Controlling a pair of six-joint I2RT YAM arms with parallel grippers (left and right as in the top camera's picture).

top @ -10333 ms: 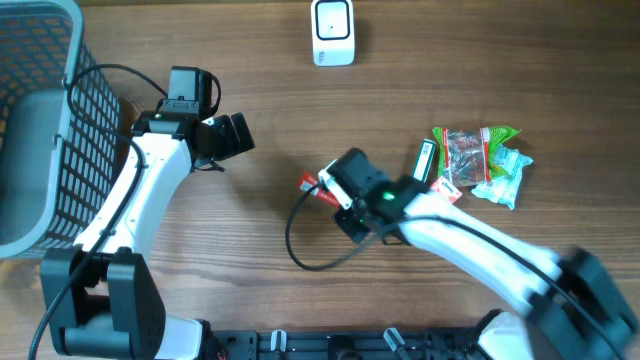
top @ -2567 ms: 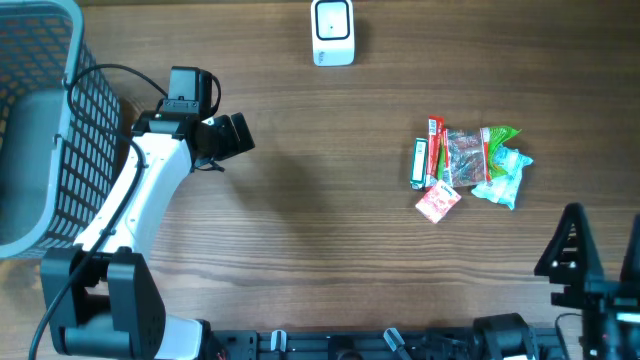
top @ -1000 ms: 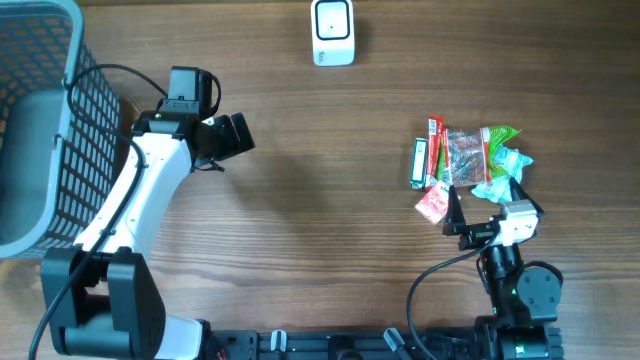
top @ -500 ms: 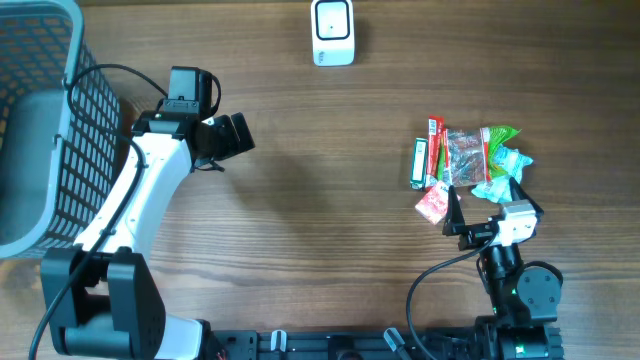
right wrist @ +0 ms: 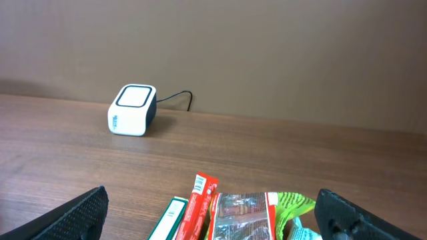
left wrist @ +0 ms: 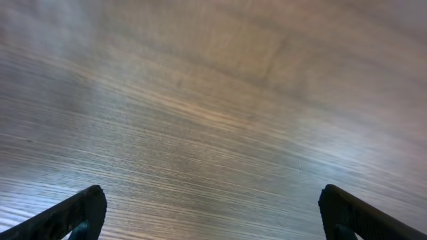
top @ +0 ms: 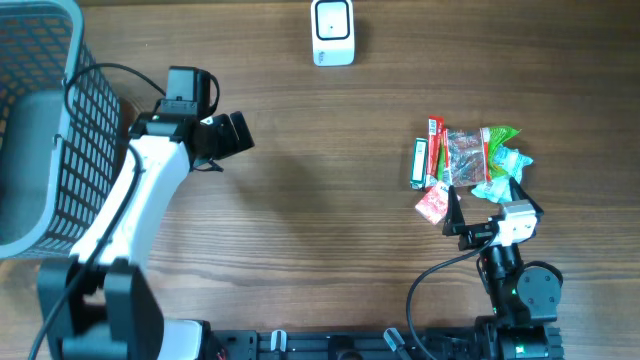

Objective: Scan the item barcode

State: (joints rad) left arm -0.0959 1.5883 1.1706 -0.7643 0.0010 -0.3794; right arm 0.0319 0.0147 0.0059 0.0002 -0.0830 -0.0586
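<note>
Across the bench [top: 330, 240], your main risk is the long carry. The pile of packets [top: 465, 165] lies at the right of the overhead frame, well apart from the scanner [top: 332, 33] at top centre. A crinkly packet could twist or slip on that carry and reach the scanner with its code turned away.

The right pincer [right wrist: 213, 213] stands wide open and empty, just below the pile. The packets touch and overlap, so spread fingers coming down may catch two at once or shove the heap apart. The packets also lie flat on the wood, and the fingertips may skid over the foil rather than get under an edge.

The left pincer [left wrist: 213, 217] is also spread wide, holding nothing, over bare wood beside the basket [top: 95, 130] at upper left. If you send both arms to the scanner, they could meet.

You cannot see a barcode on any item, so which face to present is a guess. The basket is cut by the left edge. The right wrist view crops the packets at its bottom edge, showing only the tops of the red stick pack [right wrist: 200, 200] and its neighbours. The left wrist view is blurred wood grain.
</note>
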